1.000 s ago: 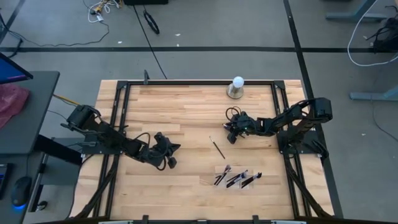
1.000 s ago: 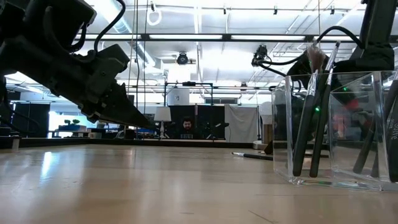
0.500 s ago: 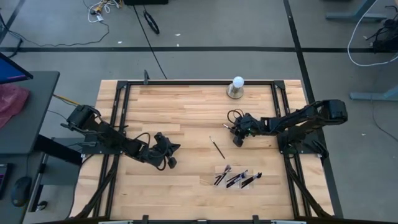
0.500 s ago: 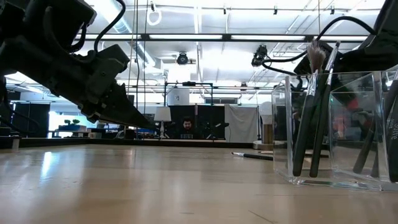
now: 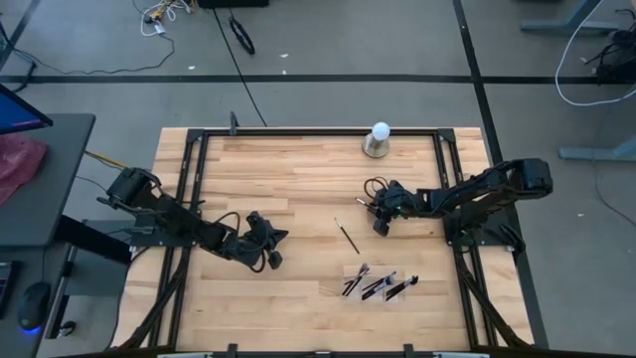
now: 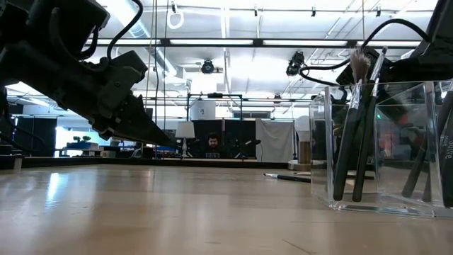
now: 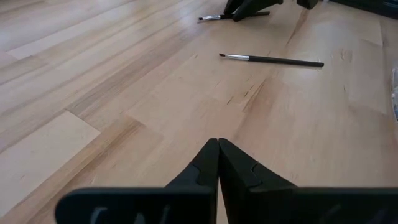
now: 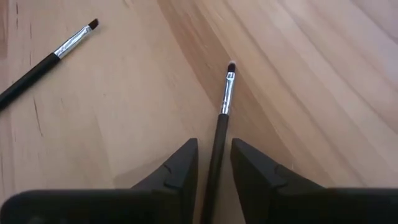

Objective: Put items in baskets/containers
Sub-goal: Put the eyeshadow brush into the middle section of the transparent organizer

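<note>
**Right gripper straddling a brush on the table, not yet closed**

We find the brush in hand (image 8: 225,102) lying flat on the wooden table (image 5: 288,189), right of centre. In the right wrist view its long axis runs straight out from the right gripper (image 8: 214,163), handle end between the two fingers, bristle tip pointing away. This alignment is what the coming grasp depends on: the fingers stand either side of the handle, across its length, so a plain closing should take it.

The right gripper's fingers are parted narrowly, a gap showing on each side of the handle; we see no contact yet. It holds nothing.

A second loose brush (image 5: 346,236) lies just towards table centre, between the two arms, at an angle to the first.

The clear container (image 5: 380,285) stands near the front edge, well apart from the right gripper, with several brushes already propped upright in it in the low view.

The left gripper (image 7: 217,149) waits at the left of the table, fingers pressed together and empty, farther from both loose brushes. We judge the right arm the proper one for this pickup.
</note>
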`<state>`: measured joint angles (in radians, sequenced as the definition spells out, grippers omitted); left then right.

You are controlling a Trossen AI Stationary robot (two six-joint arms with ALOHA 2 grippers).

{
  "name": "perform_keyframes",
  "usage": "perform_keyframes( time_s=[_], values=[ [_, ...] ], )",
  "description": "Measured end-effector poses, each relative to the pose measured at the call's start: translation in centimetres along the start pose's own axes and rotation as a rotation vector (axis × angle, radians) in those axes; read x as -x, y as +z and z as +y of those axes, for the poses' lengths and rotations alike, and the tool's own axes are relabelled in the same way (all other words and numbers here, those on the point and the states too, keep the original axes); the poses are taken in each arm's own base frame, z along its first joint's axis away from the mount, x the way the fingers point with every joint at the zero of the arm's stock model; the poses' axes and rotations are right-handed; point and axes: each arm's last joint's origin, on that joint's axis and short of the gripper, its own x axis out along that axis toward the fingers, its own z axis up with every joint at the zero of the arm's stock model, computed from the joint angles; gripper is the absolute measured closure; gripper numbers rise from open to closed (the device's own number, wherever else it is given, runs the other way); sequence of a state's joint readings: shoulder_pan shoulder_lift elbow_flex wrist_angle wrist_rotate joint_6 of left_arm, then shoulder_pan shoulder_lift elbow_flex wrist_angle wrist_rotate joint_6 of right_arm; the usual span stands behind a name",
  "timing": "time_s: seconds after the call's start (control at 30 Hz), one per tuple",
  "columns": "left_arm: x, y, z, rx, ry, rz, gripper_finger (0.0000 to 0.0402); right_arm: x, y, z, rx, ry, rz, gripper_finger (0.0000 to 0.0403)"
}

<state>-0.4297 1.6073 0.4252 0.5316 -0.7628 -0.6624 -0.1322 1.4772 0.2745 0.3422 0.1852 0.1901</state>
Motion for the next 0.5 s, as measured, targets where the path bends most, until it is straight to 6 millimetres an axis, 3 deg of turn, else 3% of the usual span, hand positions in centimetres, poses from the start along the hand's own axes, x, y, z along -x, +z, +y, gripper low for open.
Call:
perform_keyframes(
  time_s=[0.5],
  values=[
    [0.0,0.01,0.01,-0.001,0.003,-0.002,0.039,-0.31,0.75,0.0,-0.084,-0.032,-0.094,0.0296]
  ],
)
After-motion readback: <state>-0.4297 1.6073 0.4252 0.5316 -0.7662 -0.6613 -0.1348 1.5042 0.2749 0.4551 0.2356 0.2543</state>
